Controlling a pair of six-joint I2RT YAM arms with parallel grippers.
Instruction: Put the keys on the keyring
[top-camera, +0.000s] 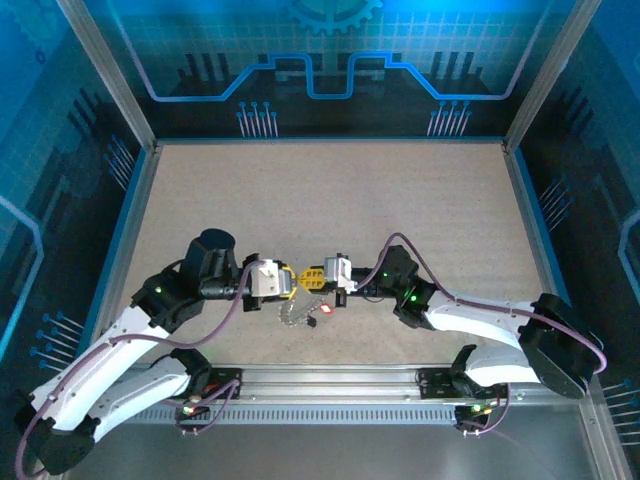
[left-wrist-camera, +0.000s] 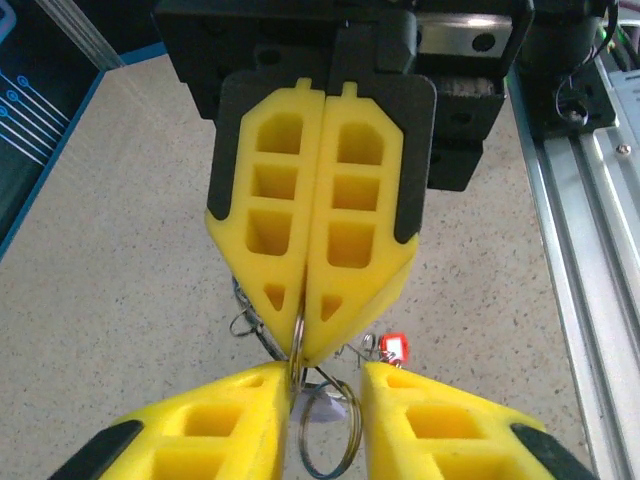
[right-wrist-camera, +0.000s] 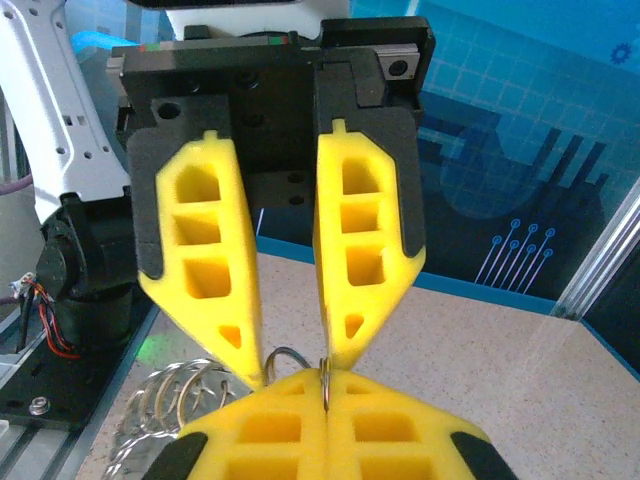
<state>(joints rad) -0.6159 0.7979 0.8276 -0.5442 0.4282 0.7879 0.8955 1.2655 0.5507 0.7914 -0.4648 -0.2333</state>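
- The keys (top-camera: 298, 316) hung in a small bunch well above the table (top-camera: 330, 200). They were near the table's 6 o'clock edge, about halfway across.
- One key had a red tag (top-camera: 323, 310). It sat at the 3 o'clock side of the bunch.
- From the right wrist, the shiny loops of the bunch (right-wrist-camera: 165, 400) showed at 8 o'clock, low down in the view but well above the table.
- A thin metal ring (left-wrist-camera: 354, 428) was at the top of the bunch, at 12 o'clock from the keys in the top view.
- The right gripper (top-camera: 308, 278) was just above the keys. Its two yellow fingers (right-wrist-camera: 270, 430) were pressed tight together, and they pinched the wire of the ring between their tips.
- From the left wrist, the right gripper (left-wrist-camera: 305, 350) pointed down from 12 o'clock, with the red tag (left-wrist-camera: 393, 348) just past it at 3 o'clock.
- The left gripper (top-camera: 292, 280) was at 9 o'clock from the right one, tip to tip with it.
- Its fingers (left-wrist-camera: 200, 430) stood a little way apart. The ring sat in the gap between them.
- I could not tell if those fingers were pressing on the ring.
- From the right wrist, the left gripper (right-wrist-camera: 295, 368) came down from 12 o'clock with its tips near the ring.
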